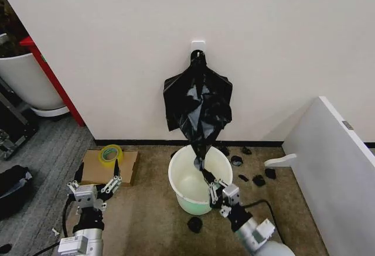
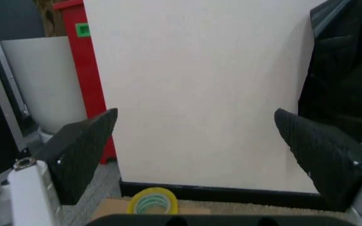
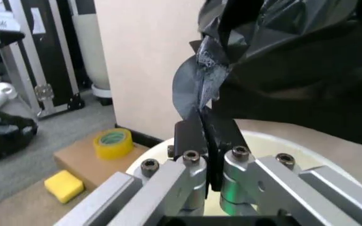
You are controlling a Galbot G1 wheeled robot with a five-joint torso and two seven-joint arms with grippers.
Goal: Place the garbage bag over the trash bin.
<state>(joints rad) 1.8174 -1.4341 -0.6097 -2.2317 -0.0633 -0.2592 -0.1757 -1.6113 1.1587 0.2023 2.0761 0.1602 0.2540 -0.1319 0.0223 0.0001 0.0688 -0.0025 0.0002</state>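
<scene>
Right gripper [image 1: 211,187] pinched the shiny, crinkly black garbage bag [image 1: 198,105] at its thin bottom tip, above the trash bin [image 1: 200,179]. Left gripper [image 1: 95,178] sat wide open.

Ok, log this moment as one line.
right gripper: shut on garbage bag tail, over trash bin | left gripper: open, idle | bag hangs on wall

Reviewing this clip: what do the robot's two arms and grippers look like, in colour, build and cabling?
Both arms are silver-grey metal with white round housings near the wrists. The left gripper has broad black textured fingers on a bright metal base, with a black cable looping beside the arm. The right gripper has narrow black fingers on bolted aluminium bars with hex screws, and a black cable behind its wrist.
</scene>
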